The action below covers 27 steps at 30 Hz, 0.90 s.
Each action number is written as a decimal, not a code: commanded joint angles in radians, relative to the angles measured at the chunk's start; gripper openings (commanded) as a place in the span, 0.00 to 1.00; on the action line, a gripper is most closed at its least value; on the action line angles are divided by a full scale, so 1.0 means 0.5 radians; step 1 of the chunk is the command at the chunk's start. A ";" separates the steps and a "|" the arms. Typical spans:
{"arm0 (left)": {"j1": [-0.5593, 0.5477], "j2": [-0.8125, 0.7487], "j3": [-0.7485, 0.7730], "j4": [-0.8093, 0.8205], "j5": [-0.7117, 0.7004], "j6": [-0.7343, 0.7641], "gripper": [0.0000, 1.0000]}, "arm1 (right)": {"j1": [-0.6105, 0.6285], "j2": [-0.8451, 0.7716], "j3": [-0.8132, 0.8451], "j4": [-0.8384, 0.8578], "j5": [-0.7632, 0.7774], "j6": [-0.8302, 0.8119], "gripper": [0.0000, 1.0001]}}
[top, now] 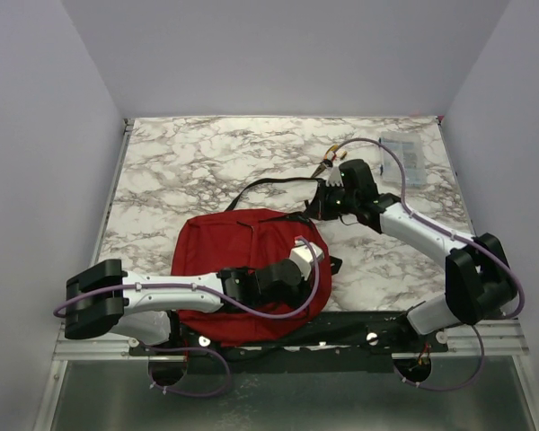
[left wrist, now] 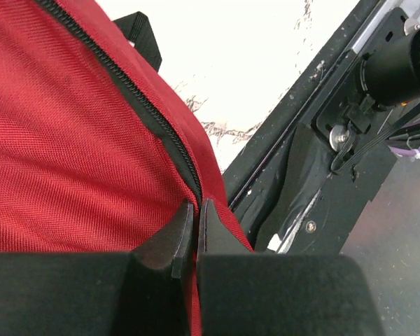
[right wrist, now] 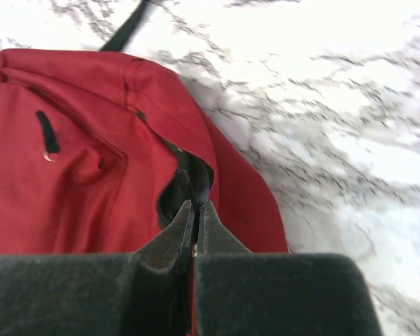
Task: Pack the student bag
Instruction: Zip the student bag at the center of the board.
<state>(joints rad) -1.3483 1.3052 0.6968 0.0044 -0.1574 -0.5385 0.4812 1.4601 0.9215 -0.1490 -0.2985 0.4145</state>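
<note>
The dark red student bag (top: 238, 260) lies flat on the marble table, near the front middle. My left gripper (top: 316, 256) reaches over it to its right edge. In the left wrist view that gripper (left wrist: 196, 206) is shut on the bag's red fabric beside the black zipper (left wrist: 126, 77). My right gripper (top: 316, 208) is at the bag's far right corner. In the right wrist view it (right wrist: 196, 206) is shut on a black zipper pull at a small gap in the zipper (right wrist: 169, 192) of the bag (right wrist: 91, 182).
A black strap (top: 269, 184) trails from the bag toward the back. A clear plastic pouch (top: 402, 154) lies at the back right. The black mounting rail (left wrist: 301, 175) and the right arm's base (top: 382, 338) sit close to the bag's near right edge.
</note>
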 commanded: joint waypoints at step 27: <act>1.244 -0.325 0.298 0.151 0.772 -0.383 0.98 | -0.058 -0.136 -0.069 0.433 -0.549 -0.108 0.00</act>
<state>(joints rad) -0.7837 1.0840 0.8169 -0.0086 0.1646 -0.6796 0.4561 1.4250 0.8955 -0.0051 -0.5026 0.3710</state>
